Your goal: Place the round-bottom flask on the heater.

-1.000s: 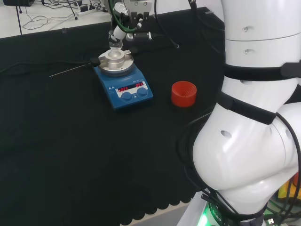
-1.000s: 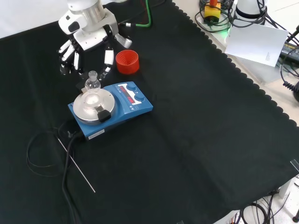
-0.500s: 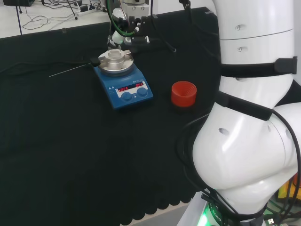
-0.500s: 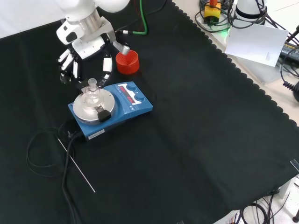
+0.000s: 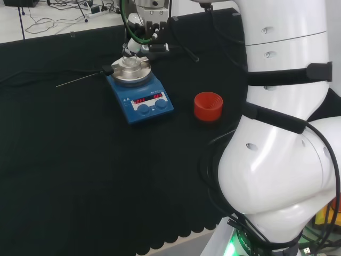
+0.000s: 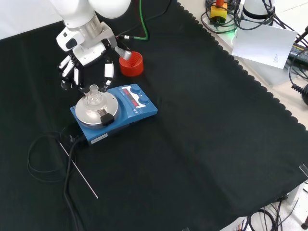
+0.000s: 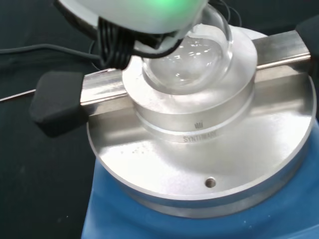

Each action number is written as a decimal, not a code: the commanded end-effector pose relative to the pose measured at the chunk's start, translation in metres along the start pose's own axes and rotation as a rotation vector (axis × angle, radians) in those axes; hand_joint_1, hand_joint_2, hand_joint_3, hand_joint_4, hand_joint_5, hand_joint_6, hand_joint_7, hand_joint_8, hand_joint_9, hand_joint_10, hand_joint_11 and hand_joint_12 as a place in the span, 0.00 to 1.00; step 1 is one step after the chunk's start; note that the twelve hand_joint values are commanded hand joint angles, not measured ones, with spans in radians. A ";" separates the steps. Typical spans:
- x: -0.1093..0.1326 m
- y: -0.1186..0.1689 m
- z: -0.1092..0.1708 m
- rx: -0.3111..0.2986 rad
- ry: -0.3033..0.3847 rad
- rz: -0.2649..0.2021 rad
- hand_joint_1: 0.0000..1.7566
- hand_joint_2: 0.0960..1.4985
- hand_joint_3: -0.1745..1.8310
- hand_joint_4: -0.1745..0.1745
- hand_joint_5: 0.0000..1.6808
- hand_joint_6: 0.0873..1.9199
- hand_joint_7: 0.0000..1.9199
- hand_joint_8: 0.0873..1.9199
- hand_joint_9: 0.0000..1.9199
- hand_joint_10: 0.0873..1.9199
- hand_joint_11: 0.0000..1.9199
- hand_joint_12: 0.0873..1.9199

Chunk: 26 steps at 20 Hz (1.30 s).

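The clear round-bottom flask (image 6: 93, 97) stands upright in the metal block on the blue heater (image 6: 131, 107); its bulb (image 7: 188, 56) rests in the block's hollow (image 7: 199, 130). My hand (image 6: 84, 47) is just above and behind the flask. Its fingers (image 6: 109, 70) hang down closed on the flask's neck, and hold the flask. In the head view the hand (image 5: 141, 25) is over the far side of the heater (image 5: 140, 92), with the flask (image 5: 129, 52) beneath it. A blurred white part of the hand (image 7: 134, 12) shows in the wrist view.
A red ribbed ring stand (image 6: 131, 63) sits on the cloth just beyond the heater in the front view, near the hand. A thin metal rod (image 6: 79, 172) and a looped black cable (image 6: 41, 159) lie on the heater's near left side.
The hand has moved down, still holding the flask's neck. The flask has settled a little lower and stays on the heater's block.
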State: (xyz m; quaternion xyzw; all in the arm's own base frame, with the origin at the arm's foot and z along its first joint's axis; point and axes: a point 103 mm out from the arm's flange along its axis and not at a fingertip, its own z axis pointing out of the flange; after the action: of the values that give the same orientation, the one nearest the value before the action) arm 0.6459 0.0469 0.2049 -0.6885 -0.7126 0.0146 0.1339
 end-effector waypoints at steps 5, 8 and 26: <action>0.001 0.004 0.003 0.016 0.006 0.007 0.65 0.40 0.47 0.54 0.69 0.45 0.16 0.31 0.30 0.28 0.13 0.70; 0.002 0.007 0.007 0.014 0.013 0.002 0.63 0.48 0.37 0.66 0.67 0.44 0.15 0.32 0.29 0.29 0.13 0.70; -0.004 -0.028 -0.026 -0.050 0.021 0.011 0.55 0.34 0.43 0.38 0.35 0.36 0.06 0.31 0.20 0.32 0.05 0.72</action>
State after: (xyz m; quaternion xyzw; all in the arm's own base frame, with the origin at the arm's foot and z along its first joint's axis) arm 0.6387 0.0475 0.2122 -0.6874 -0.7125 0.0053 0.1408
